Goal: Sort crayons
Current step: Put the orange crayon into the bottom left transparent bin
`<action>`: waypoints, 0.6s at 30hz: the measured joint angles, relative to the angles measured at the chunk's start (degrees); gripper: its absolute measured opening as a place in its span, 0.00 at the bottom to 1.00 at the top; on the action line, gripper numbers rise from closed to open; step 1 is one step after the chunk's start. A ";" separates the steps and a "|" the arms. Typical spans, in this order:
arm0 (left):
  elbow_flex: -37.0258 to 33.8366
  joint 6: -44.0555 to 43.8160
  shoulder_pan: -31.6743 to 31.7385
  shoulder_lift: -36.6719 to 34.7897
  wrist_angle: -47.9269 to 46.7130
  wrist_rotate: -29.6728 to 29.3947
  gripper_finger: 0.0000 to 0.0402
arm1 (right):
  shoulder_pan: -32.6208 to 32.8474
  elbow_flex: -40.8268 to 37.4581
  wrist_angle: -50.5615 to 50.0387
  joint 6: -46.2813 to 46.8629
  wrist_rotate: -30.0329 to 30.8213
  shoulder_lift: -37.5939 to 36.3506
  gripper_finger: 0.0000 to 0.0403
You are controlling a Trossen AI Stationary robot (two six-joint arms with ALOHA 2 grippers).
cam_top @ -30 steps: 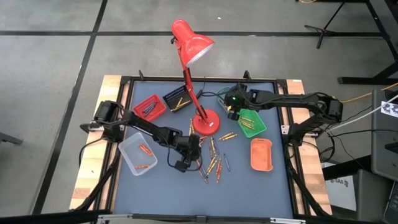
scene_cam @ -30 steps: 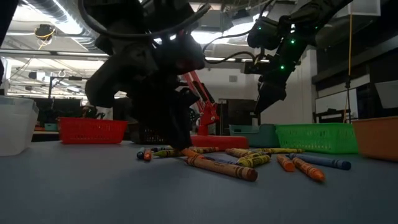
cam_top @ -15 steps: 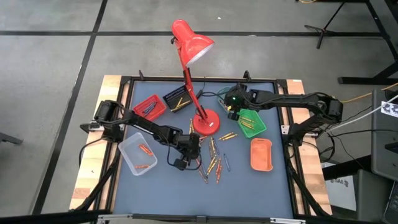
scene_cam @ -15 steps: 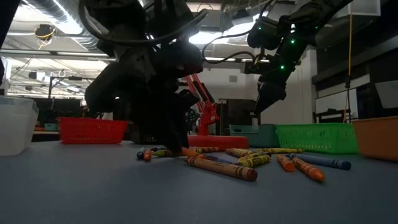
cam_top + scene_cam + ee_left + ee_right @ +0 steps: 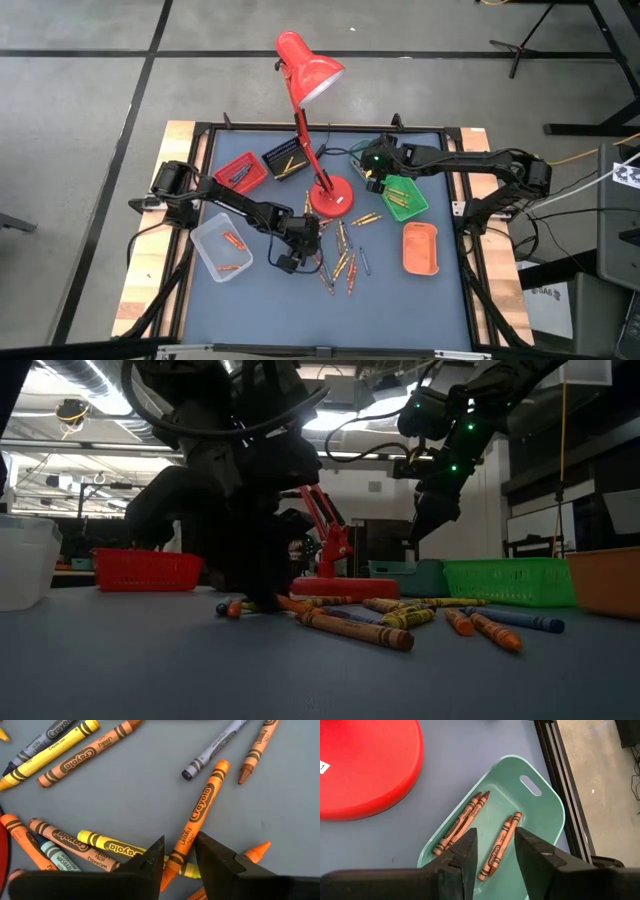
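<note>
We judge a pick is in hand — our left gripper (image 5: 177, 857), jaws apart astride an orange crayon (image 5: 197, 819) at the pile's nine o'clock, need only close, while the right gripper (image 5: 492, 847) hovers open and empty over the teal tray (image 5: 547, 812).

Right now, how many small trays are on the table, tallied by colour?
red tray: 1
black tray: 1
clear tray: 1
green tray: 1
orange tray: 1
teal tray: 1
Total: 6
</note>
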 joint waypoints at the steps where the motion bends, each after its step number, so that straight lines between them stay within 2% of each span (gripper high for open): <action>1: 0.00 0.00 0.00 0.00 0.00 0.00 0.23 | 0.00 0.00 0.00 0.00 0.00 0.00 0.32; 18: 0.00 -0.02 -0.02 -0.02 0.44 0.00 0.07 | 0.00 0.00 0.00 0.00 0.00 0.00 0.32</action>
